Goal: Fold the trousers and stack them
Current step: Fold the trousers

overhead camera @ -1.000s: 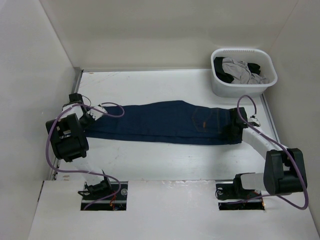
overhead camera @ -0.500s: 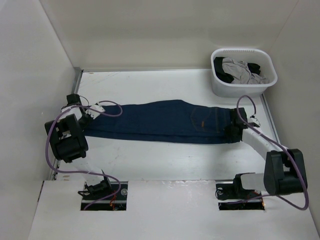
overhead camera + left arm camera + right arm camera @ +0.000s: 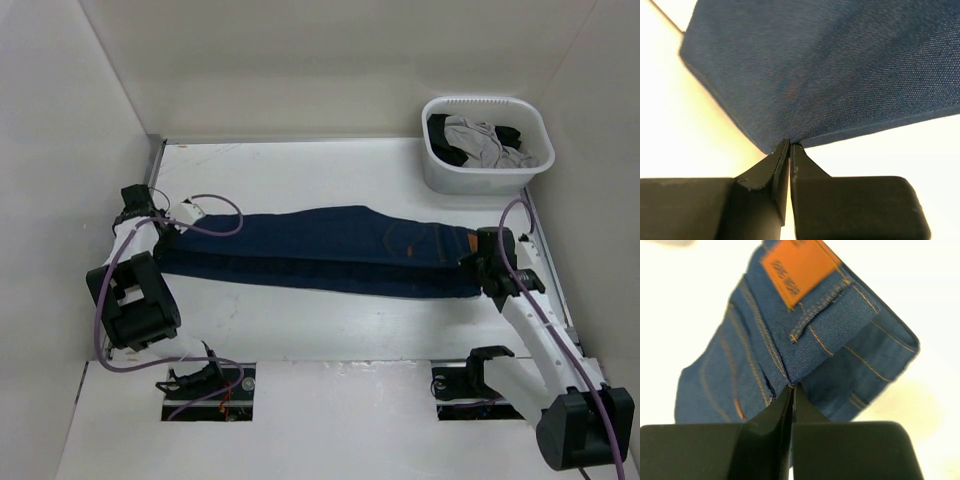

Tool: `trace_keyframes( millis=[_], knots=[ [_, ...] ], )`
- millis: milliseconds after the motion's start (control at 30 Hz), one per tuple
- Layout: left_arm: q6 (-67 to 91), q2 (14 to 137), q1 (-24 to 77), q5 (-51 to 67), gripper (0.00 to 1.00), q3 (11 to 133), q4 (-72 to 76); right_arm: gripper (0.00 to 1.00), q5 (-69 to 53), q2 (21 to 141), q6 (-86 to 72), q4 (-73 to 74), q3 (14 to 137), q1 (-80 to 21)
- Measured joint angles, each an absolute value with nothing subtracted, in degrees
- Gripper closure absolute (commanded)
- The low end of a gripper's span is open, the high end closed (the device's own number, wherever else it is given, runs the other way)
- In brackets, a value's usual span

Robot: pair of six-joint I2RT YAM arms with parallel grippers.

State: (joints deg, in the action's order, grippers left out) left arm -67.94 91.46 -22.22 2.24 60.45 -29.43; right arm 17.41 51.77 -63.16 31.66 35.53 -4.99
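Note:
The dark navy trousers [image 3: 320,250] lie stretched across the table, folded lengthwise, legs to the left, waist to the right. My left gripper [image 3: 165,228] is shut on the leg-end hem; in the left wrist view the fingertips [image 3: 790,146] pinch the denim edge [image 3: 840,70]. My right gripper [image 3: 478,262] is shut on the waist end; in the right wrist view the fingertips [image 3: 792,387] pinch the waistband below the tan patch [image 3: 797,270], with orange stitching around it. The cloth looks taut between the two grippers.
A white basket [image 3: 487,146] stands at the back right, holding a grey garment [image 3: 482,140] and a black garment [image 3: 512,136]. Walls enclose the table on the left, back and right. Purple cables loop off both arms.
Both arms have pulled outward: the left gripper moved left and back, the right gripper right and up. The trousers are drawn straighter and tauter.

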Motion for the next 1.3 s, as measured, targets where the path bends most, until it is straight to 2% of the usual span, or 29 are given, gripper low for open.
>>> trace_keyframes(
  millis=[367,400,433,467,500,533,600,733,767,833,867,933,1000,1133,1200,1233,1267,1300],
  knots=[
    [-70.3,90.7,-22.5,-1.3,1.0,52.1,-31.6,1.0,19.3,49.8,-70.7,43.3,29.9,-12.8],
    [-70.4,90.9,-22.5,-1.5,0.98,52.1,-31.5,0.93,19.4,50.0,-71.5,44.2,29.9,-14.1],
    [-70.5,91.2,-22.5,-1.7,0.95,52.1,-31.3,0.73,19.4,50.0,-72.2,44.9,29.8,-15.1],
    [-70.6,91.5,-22.5,-1.9,0.91,52.1,-31.2,0.45,19.4,50.1,-73.3,45.2,29.7,-15.9],
    [-70.8,91.8,-22.5,-2.0,0.84,52.1,-31.2,0.05,19.3,50.0,-74.1,45.6,29.4,-16.4],
    [-70.9,92.2,-22.5,-2.2,0.77,52.1,-31.2,0.0,18.9,49.9,-74.7,46.0,28.9,-16.8],
    [-71.1,92.6,-22.5,-2.4,0.69,52.1,-31.3,0.0,18.0,49.6,-76.0,47.0,28.2,-17.0],
    [-71.2,92.7,-23.0,-2.5,0.65,52.4,-31.3,0.01,16.5,47.7,-81.0,48.0,27.4,-17.0],
    [-71.2,92.8,-23.3,-2.5,0.65,52.6,-31.3,0.12,16.1,47.5,-82.3,47.9,27.1,-16.9],
    [-71.2,93.0,-23.7,-2.6,0.65,53.5,-31.3,0.19,15.6,48.2,-84.3,47.5,26.0,-16.1],
    [-71.2,93.1,-24.0,-2.6,0.64,53.8,-31.3,0.0,15.6,49.2,-85.0,47.3,25.8,-15.1],
    [-71.2,93.1,-24.1,-2.6,0.63,54.5,-31.2,0.01,15.5,52.0,-85.6,45.9,26.1,-12.6],
    [-71.2,93.1,-24.2,-2.6,0.62,55.1,-31.2,0.21,15.4,55.2,-84.9,43.3,27.0,-10.1],
    [-71.2,93.1,-24.5,-2.5,0.51,56.3,-31.4,0.45,14.2,61.5,-83.3,39.4,29.2,-5.3],
    [-71.2,93.1,-24.9,-2.4,0.47,57.2,-31.6,0.69,14.0,63.9,-81.7,36.8,29.7,-3.6],
    [-71.1,93.1,-25.3,-2.3,0.44,57.7,-31.6,0.89,14.0,65.0,-80.8,35.5,29.9,-2.9],
    [-71.1,93.1,-25.7,-2.3,0.42,58.3,-31.6,1.0,14.0,65.9,-79.9,34.2,29.9,-2.1],
    [-71.0,93.1,-26.1,-2.2,0.41,58.8,-31.6,1.0,13.8,66.6,-78.9,33.0,29.9,-1.2]
  ],
)
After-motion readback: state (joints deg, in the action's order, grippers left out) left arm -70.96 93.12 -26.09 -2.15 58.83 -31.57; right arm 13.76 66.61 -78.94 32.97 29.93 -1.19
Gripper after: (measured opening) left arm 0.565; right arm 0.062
